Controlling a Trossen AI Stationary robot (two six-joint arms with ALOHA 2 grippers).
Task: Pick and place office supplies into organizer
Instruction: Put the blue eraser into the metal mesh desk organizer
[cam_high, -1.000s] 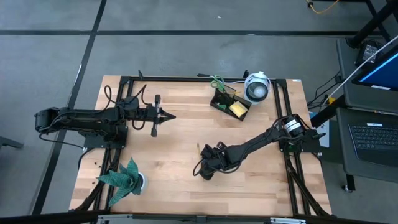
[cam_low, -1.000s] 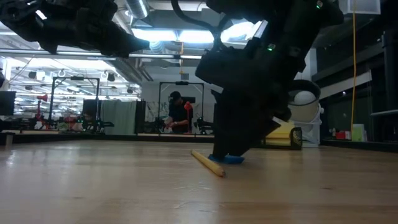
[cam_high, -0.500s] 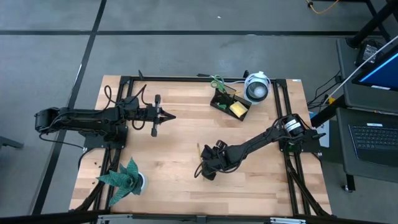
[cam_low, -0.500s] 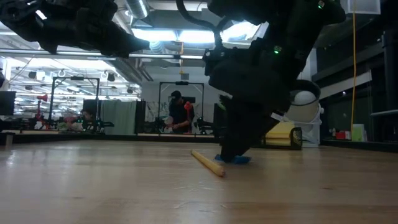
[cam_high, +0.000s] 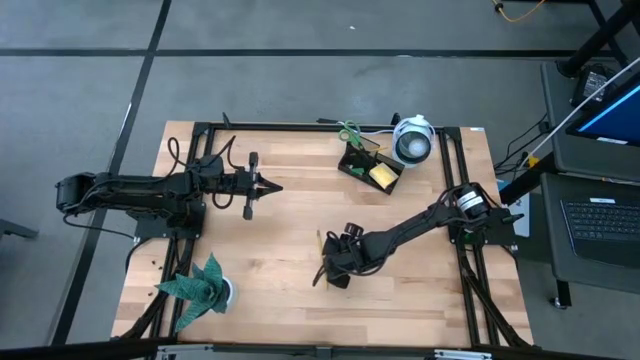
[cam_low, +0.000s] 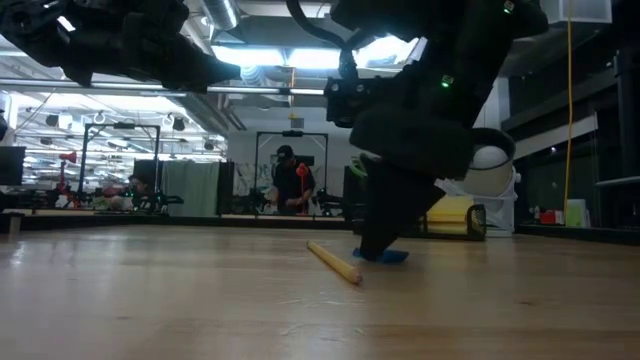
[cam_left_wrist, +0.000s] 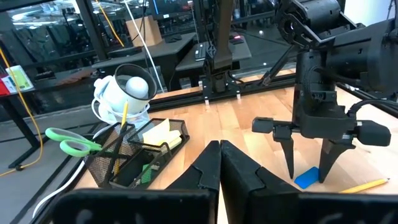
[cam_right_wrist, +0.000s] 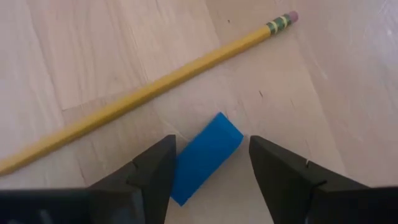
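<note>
The right pincer (cam_right_wrist: 208, 163) is seen lowered to the counter (cam_high: 270, 235) with its fingers (cam_right_wrist: 152, 167) spread wide, grasping nothing; the small blue block (cam_right_wrist: 204, 157) lies flat between them, and whether either finger touches it cannot be told. Just beyond the block a yellow pencil (cam_right_wrist: 149, 93) lies on the wood, its far end cut off by the picture's edge; from above the block is hidden under the right arm and only a sliver of the pencil (cam_high: 320, 240) is made out. In the low view the block (cam_low: 388, 256) shows as a blue strip at the foot of the dark gripper, which covers most of it, and the pencil (cam_low: 333, 262) lies in front.

The left pincer (cam_left_wrist: 219, 163) is held clenched on nothing, above the counter's left half and well apart from the block (cam_left_wrist: 307, 177); its arm reaches in level from the left edge.

Farther back the organizer (cam_high: 368, 170) stands near the counter's far edge; in it are seen green-handled scissors (cam_left_wrist: 73, 140), a yellow sticky-note pad (cam_left_wrist: 157, 132) and an upright pencil (cam_left_wrist: 122, 127); a tiny green piece (cam_left_wrist: 145, 168) is glimpsed through the mesh, hard to make out. A round white device (cam_high: 412, 140) stands just beside the organizer; a green paper plant (cam_high: 200, 285) stands at the near left corner. A person (cam_low: 290, 180) is seen in the room behind, blurred.
</note>
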